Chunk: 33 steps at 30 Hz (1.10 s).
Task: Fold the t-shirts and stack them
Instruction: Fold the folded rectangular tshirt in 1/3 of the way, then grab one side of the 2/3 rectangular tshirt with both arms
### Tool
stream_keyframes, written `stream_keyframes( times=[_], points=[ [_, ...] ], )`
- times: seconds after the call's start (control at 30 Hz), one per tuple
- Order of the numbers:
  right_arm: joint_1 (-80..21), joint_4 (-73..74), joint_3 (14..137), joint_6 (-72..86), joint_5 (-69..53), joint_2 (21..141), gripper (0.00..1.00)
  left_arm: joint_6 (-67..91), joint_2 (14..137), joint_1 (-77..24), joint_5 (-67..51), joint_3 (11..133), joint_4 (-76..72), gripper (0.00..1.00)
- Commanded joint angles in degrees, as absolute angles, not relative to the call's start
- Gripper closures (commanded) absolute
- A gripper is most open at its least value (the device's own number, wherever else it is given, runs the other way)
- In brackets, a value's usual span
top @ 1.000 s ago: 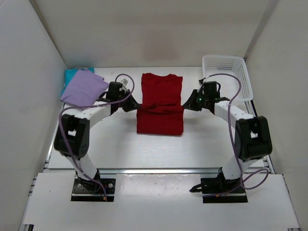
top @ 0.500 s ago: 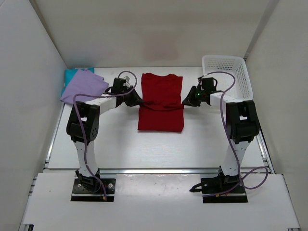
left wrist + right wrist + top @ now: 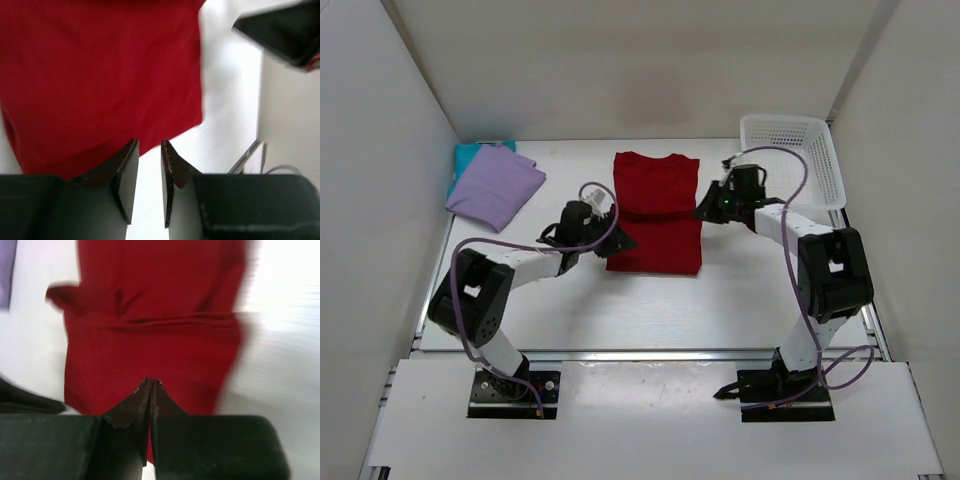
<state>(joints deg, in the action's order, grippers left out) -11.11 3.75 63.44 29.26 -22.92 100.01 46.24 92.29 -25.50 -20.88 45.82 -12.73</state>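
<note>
Red shirt (image 3: 655, 215) flat on bench (image 3: 750, 290), part folded (crease across middle). Left pincer (image 3: 149, 145) at its near-left corner, narrow gap, empty. Right pincer (image 3: 151, 382) at its right edge, tips pressed together. Best: grip both near corners level, fold evenly toward collar.

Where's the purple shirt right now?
In the top view, the purple shirt lies at the far left, overlapping the teal shirt and well left of the red shirt.
</note>
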Motion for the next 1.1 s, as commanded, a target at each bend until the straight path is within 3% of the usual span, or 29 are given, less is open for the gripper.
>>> stream_keyframes(
  times=[0.0, 0.3, 0.57, 0.67, 0.87, 1.07],
  points=[
    [-19.22, 2.28, 66.62, 26.37, -24.0, 104.13, 1.0, 46.32, 94.65, -26.98, -21.97, 43.86, -15.91, 0.66],
    [-19.87, 10.89, 91.72, 23.29, -25.93, 125.31, 1.0, 45.44, 94.22, -26.72, -21.36, 35.87, -17.32, 0.67],
    [-17.66, 15.98, 102.83, 22.77, -27.6, 129.74, 1.0, 47.02, 90.19, -26.28, -23.64, 32.78, -18.9, 0.67],
    [-17.05, 15.13, 98.1, 21.54, -25.24, 121.75, 0.99, 48.25, 86.15, -26.37, -23.73, 34.01, -18.28, 0.67],
    [-14.42, 2.05, 66.77, 28.46, -25.75, 98.65, 0.98, 50.63, 87.52, -26.19, -22.15, 42.17, -19.25, 0.66],
    [-14.24, -11.33, 43.1, 34.36, -30.32, 89.22, 1.0, 53.17, 92.9, -24.34, -25.67, 39.22, -23.73, 0.68]
  ],
)
